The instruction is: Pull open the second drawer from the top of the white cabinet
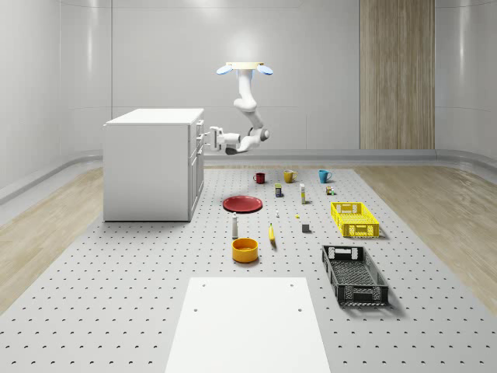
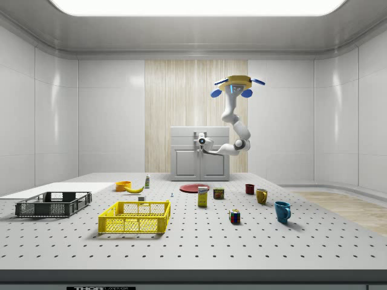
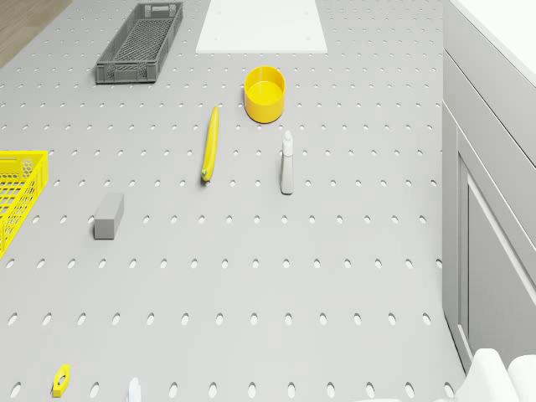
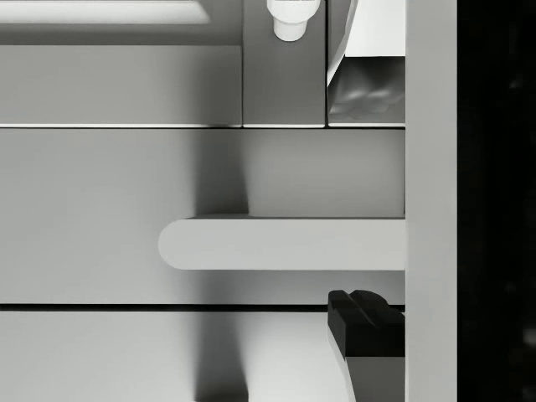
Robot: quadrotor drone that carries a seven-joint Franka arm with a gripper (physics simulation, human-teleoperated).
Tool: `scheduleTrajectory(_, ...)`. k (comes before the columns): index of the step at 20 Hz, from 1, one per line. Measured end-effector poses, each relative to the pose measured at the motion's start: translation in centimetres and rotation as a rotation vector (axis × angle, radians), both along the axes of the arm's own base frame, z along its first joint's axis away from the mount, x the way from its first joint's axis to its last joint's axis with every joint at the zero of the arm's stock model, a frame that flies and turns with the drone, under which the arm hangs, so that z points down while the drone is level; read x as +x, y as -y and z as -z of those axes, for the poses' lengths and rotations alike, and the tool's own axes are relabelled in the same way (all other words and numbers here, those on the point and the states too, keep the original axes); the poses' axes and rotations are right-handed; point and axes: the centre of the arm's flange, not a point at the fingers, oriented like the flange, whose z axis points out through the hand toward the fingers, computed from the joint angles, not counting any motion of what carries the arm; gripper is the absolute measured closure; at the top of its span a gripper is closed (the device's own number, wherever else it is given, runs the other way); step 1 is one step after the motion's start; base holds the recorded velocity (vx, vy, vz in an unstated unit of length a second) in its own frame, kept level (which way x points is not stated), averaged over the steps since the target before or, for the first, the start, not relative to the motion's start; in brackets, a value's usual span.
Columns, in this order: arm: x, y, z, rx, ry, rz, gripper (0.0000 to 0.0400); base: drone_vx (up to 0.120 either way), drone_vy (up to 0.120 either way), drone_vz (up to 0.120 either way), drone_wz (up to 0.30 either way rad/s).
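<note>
The white cabinet (image 1: 149, 165) stands on the pegboard floor at the whole-scene view's left, its drawer fronts facing right. The drone (image 1: 245, 68) hovers in the air to the right of the cabinet, arm bent down toward it. My gripper (image 1: 205, 139) is at the upper drawer fronts, also seen as the gripper (image 2: 202, 141) in the side view. In the wrist view a flat bar handle (image 4: 285, 243) lies across one drawer front. The gripper (image 4: 366, 209) is open, one finger on each side of the handle; the black pad (image 4: 364, 322) stands clear of the bar.
Right of the cabinet lie a red plate (image 1: 242, 203), a white bottle (image 3: 287, 163), a yellow bowl (image 3: 265, 92), a banana (image 3: 209, 142) and a grey block (image 3: 109, 215). Mugs (image 1: 289, 176), a yellow crate (image 1: 355, 219) and a black crate (image 1: 354, 273) stand further right. A white slab (image 1: 247, 325) lies near the front.
</note>
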Motion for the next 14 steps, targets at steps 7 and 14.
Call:
scheduleTrajectory(7,0.0,-0.7,0.3,0.000,0.000,0.000,0.0100,0.000,0.000,0.000,0.000)
scheduleTrajectory(14,0.0,-1.5,0.9,0.000,0.000,0.000,0.0100,0.000,0.000,0.000,0.000)
